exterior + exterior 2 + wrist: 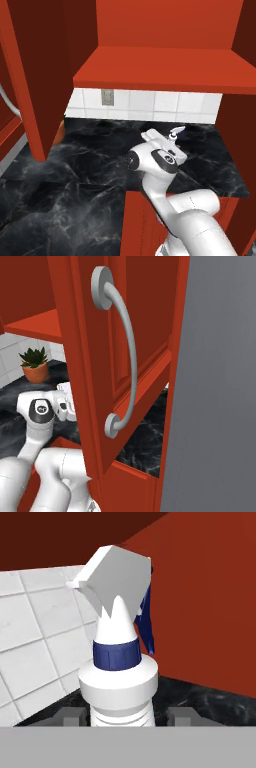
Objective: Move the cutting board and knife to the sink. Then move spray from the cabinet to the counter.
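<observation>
The left base view looks from behind the arm (pixel 175 200), forward and down onto the black bench (pixel 75 180), with the red cabinet (pixel 160 65) shelf across the upper frame and white wall tiles (pixel 145 102) at centre. The right base view sits very near the cabinet's red door (pixel 125 356), which covers its middle; bench and arm show at lower left. Both share the arm, bench and tiles. The hand view looks closely at the spray (pixel 119 662), centred, against tiles.
</observation>
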